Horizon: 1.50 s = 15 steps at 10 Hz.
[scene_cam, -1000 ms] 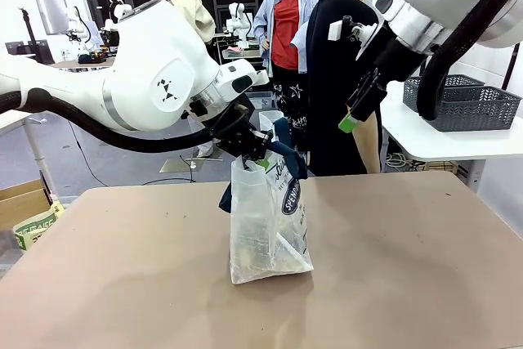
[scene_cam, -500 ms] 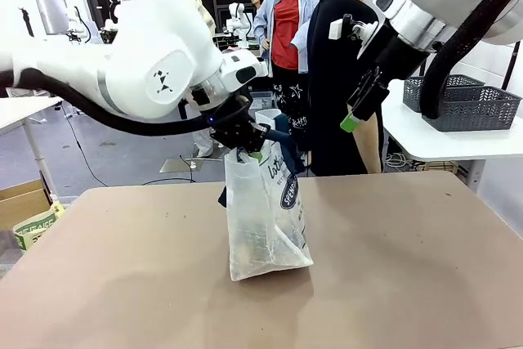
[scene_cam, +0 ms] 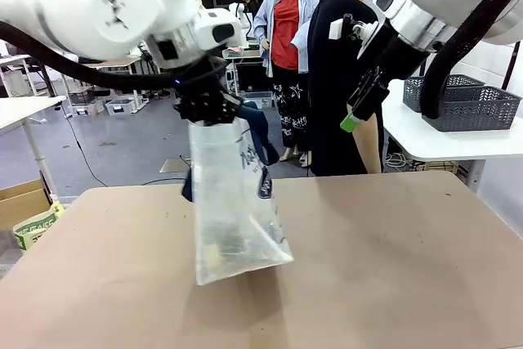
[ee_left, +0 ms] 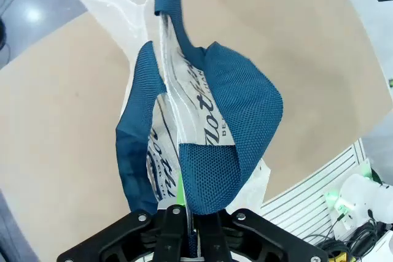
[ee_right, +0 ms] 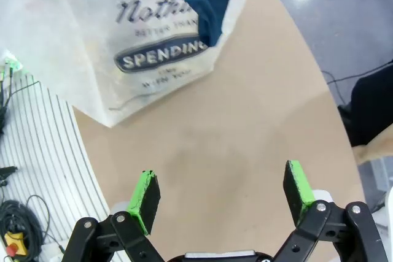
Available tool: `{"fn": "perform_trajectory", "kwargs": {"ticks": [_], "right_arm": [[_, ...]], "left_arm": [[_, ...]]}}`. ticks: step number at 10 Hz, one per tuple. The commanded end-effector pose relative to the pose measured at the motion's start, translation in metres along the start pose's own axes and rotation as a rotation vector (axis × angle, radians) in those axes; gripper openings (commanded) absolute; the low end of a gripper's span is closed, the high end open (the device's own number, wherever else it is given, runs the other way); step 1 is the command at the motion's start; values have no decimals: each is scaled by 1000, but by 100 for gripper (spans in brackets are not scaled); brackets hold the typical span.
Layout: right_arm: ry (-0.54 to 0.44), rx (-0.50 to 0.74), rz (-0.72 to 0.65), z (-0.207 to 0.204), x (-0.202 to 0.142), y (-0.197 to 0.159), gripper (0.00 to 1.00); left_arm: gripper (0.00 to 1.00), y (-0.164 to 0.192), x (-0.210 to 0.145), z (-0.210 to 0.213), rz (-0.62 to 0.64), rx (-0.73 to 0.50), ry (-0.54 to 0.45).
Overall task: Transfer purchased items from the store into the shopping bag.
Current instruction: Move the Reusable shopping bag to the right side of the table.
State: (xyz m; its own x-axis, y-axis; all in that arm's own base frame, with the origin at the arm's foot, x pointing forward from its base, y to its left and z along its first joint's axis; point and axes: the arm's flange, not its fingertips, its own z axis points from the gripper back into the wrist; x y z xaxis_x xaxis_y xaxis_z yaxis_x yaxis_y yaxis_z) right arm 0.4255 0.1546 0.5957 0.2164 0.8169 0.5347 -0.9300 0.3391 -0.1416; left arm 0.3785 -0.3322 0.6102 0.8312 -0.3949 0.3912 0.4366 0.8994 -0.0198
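Shopping bag (scene_cam: 233, 202) hangs from our left pincer (scene_cam: 204, 108), which is clamped tight on the bag's white top edge; in the left wrist view the navy strap curls beside the closed fingers. We read the bag as lifted: in the front view its lower corner tilts toward picture right and only the bottom looks near the surface (scene_cam: 392, 267), though we cannot tell whether it touches. Its long axis runs from the pincer downward, slightly slanted, so the whole load sits directly below the left arm, on the left half of the surface.

Our right pincer (ee_right: 221, 197) stands wide, its green pads (ee_right: 146, 193) far apart with nothing between them. It sits high and toward the far right in the front view, well apart from the bag; from its own camera the bag's printed face lies ahead and off to one side.

The store (scene_cam: 462, 104) rests on a separate white table (scene_cam: 425, 140) beyond our right arm, so we judge the right arm nearer to it, and the left nearer to the bag. A person (scene_cam: 343, 71) stands between them at the far side.
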Motion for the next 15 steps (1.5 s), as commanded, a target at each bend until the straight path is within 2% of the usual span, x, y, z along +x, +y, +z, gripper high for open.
{"fn": "perform_trajectory", "kwargs": {"ticks": [1, 2, 4, 6, 7, 10, 11, 14, 15], "right_arm": [[23, 0, -4, 1, -1, 1, 100], [23, 0, -4, 1, -1, 1, 100], [23, 0, -4, 1, -1, 1, 100], [23, 0, -4, 1, -1, 1, 100], [23, 0, -4, 1, -1, 1, 100], [23, 0, -4, 1, -1, 1, 100], [23, 0, -4, 1, -1, 1, 100], [23, 0, -4, 1, -1, 1, 100], [23, 0, -4, 1, -1, 1, 100]], "left_arm": [[0, 20, -17, 38, 10, 56, 28], [0, 31, -29, 56, 45, 94, 54], [0, 59, -46, 84, 147, 87, 153], [0, 94, -43, 98, 281, -5, 283], [0, 112, -36, 101, 307, -29, 319], [0, 141, -9, 97, 301, -100, 386], [0, 135, -40, 89, 317, -36, 356], [0, 135, -40, 89, 317, -36, 356], [0, 136, -31, 81, 310, -51, 384]]}}
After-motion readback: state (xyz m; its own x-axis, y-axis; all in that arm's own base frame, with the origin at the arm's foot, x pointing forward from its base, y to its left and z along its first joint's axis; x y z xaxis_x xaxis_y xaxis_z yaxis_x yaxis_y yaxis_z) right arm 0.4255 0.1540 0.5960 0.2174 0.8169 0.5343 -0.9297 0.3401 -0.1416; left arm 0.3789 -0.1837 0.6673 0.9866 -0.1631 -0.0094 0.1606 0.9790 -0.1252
